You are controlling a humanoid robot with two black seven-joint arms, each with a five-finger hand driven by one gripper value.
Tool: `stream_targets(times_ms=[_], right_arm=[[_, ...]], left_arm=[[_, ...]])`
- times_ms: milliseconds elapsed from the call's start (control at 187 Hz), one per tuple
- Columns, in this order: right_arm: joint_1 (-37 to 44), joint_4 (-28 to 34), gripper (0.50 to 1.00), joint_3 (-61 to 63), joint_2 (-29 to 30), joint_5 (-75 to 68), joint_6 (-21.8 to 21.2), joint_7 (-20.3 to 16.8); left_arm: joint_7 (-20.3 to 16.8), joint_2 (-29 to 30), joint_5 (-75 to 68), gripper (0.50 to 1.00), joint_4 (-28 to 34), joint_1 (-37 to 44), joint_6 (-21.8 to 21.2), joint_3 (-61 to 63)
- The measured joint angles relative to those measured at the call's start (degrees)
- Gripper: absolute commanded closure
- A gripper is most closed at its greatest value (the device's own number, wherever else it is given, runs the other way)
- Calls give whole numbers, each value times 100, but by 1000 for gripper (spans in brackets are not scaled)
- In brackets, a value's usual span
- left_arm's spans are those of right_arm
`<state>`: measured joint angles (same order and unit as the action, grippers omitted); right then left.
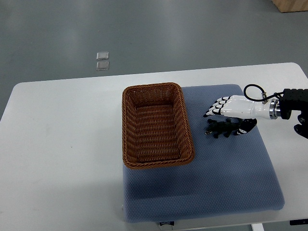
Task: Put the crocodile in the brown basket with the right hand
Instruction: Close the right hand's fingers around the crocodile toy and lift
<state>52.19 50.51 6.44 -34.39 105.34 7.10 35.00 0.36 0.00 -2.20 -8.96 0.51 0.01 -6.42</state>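
A dark toy crocodile (226, 129) lies on the blue mat (211, 183), to the right of the brown wicker basket (129, 125). My right hand (219, 108) reaches in from the right edge and hovers just above and behind the crocodile. Its white fingers (214, 108) with black tips are spread and point left towards the basket. They hold nothing. The thumb side sits close over the crocodile's tail end. The basket is rectangular and nothing lies inside it. No left arm shows.
The mat covers the right half of a white table (62, 144). Grey floor lies beyond the table's far edge, with two small pale plates (102, 61) on it. A wooden corner (291, 5) shows at the top right.
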Motion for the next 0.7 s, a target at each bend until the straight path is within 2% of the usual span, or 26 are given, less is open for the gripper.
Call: stream_targets(times_ms=[247, 306, 434, 547, 665, 702], right_arm=[[-7, -130, 589, -182, 119, 100, 255, 0], [-7, -169, 613, -221, 141, 136, 313, 0], [-7, -222, 699, -253, 167, 209, 394, 0], [-7, -258, 736, -256, 170, 230, 404, 0], [-7, -277, 746, -255, 170, 233, 405, 1], [-7, -281, 767, -252, 170, 233, 406, 1]], left_arm=[[-2, 0, 0, 500, 0, 2, 0, 0], [-2, 0, 0, 500, 0, 2, 0, 0], [-2, 0, 0, 500, 0, 2, 0, 0], [-2, 0, 0, 500, 0, 2, 0, 0], [-2, 0, 0, 500, 0, 2, 0, 0], [-2, 0, 0, 500, 0, 2, 0, 0]])
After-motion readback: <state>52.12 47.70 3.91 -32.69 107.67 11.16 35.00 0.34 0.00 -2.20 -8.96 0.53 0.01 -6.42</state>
